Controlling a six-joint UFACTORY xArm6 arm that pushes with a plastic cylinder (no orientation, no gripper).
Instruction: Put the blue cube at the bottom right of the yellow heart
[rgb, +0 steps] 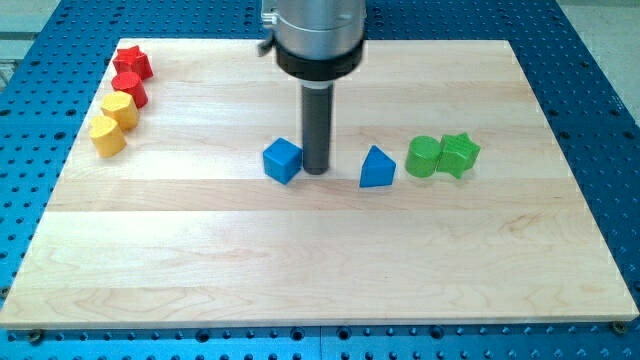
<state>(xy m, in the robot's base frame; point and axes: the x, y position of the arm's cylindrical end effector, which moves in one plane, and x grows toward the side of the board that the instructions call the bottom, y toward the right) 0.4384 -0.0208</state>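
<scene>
Tip (316, 170) beside blue cube (283, 160) on wooden board (300, 270).

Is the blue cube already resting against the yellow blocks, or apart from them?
Apart. The blue cube sits mid-board beside my tip; the yellow blocks lie far toward the view's left.

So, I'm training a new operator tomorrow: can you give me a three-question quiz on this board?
1. True or false: my tip stands at the view's right of the blue cube.
2. Which block lies nearest the view's right of the tip? A) blue triangular block B) green star block C) red block
3. Fill in: the yellow blocks sit near the board's ____ edge in the view.

Key: 1 true; 2 A; 3 left.
</scene>
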